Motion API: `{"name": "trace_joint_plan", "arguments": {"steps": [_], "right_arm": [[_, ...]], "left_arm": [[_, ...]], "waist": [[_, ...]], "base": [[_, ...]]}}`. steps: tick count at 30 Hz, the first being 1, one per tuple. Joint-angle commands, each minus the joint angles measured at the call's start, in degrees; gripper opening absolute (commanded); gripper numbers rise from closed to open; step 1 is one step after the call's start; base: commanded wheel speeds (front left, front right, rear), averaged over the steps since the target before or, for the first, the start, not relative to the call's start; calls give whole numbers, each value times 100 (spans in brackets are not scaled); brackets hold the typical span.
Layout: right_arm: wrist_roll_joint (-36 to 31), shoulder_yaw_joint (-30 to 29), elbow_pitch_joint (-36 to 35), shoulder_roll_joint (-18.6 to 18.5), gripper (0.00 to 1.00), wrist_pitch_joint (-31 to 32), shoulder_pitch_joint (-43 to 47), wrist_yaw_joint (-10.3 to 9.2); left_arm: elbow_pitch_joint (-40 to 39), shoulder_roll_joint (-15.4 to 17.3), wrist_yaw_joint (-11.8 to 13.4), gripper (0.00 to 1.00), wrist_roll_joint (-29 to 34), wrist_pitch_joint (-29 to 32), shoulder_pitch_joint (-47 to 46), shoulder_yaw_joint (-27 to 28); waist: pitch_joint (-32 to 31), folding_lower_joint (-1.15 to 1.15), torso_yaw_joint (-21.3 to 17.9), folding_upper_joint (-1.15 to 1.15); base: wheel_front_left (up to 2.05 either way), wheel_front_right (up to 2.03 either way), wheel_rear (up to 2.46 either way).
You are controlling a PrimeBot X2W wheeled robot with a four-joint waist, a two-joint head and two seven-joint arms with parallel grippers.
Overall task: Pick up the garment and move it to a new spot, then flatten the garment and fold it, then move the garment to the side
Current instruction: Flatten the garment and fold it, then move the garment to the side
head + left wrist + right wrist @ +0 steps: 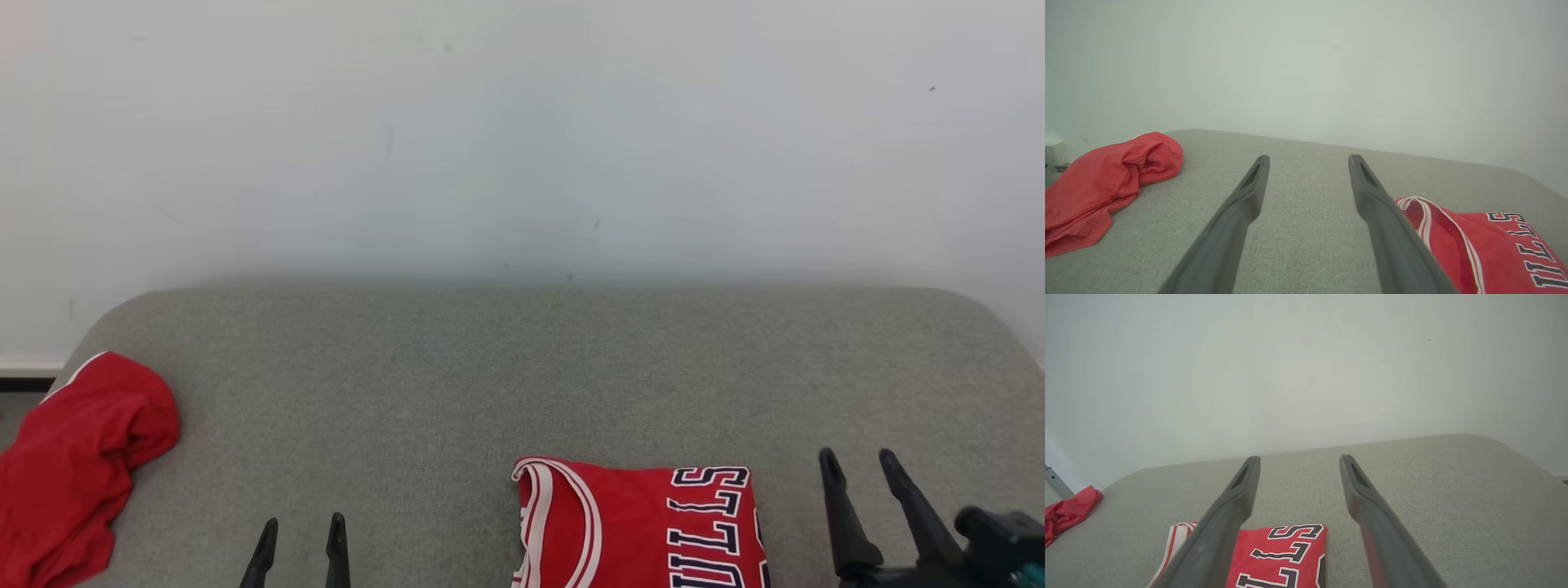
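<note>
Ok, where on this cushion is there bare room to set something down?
Widest: the back strip of the grey cushion, between the wall and both garments. Also the gap between the crumpled red garment and the folded jersey, around the left pincer. Crowded near right: jersey beside the right pincer.

Soft, even light; faint shadows; wrist views slightly hazy
</note>
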Motion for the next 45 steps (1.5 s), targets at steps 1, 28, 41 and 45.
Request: {"name": "trace_joint_plan", "arguments": {"steps": [1, 28, 41, 45], "right_arm": [[-89, -101, -66, 63, 100, -125, 154, -9], [-356, -320, 534, 381, 100, -823, 198, -9], [115, -557, 702, 416, 100, 2556, -168, -9], [-359, -741, 556, 428, 100, 4045, -594, -9]], "left_arm": [[36, -23, -68, 100, 25, -61, 51, 18], [677, -417, -1177, 100, 547, -110, -9, 1127], [950, -637, -1580, 100, 893, -110, -97, 1592], [994, -706, -1654, 100, 964, -110, -177, 1648]], "waist": [[-64, 0, -90, 0], [17, 0, -249, 0], [76, 0, -177, 0], [182, 0, -111, 0]], "base": [[0, 0, 0], [0, 0, 0], [0, 0, 0], [0, 0, 0]]}}
